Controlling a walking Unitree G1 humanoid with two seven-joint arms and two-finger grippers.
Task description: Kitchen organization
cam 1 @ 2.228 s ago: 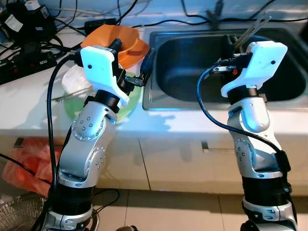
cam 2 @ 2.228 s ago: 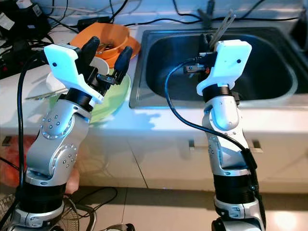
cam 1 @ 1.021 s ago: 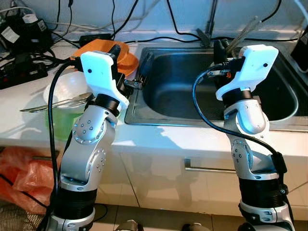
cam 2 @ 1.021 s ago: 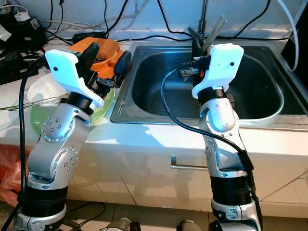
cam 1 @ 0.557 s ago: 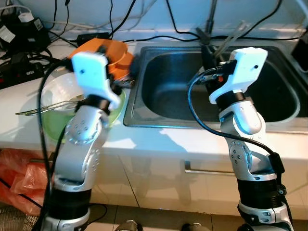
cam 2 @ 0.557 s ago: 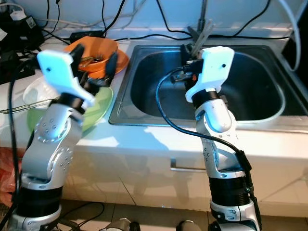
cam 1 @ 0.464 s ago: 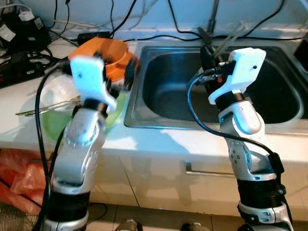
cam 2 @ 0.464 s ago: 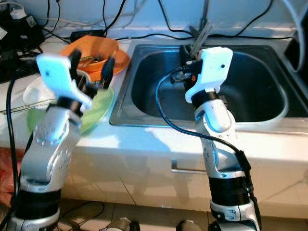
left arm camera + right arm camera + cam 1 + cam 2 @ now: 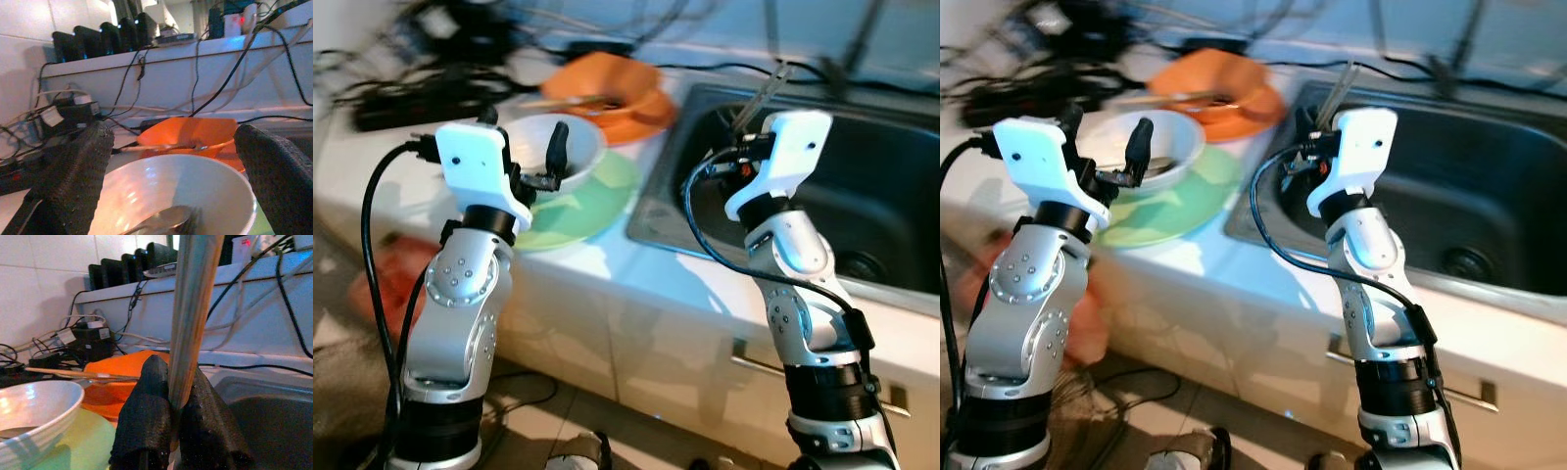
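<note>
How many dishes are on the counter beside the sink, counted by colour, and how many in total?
White bowl: 1
Green plate: 1, under the white bowl
Orange dishes: 2, an orange bowl resting on an orange plate, as far as the blur allows
Total: 4

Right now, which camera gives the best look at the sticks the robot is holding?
The right wrist view: the chopsticks loom close, pinched in the right gripper. The two eye views show them small, poking above that gripper beside the sink.
</note>
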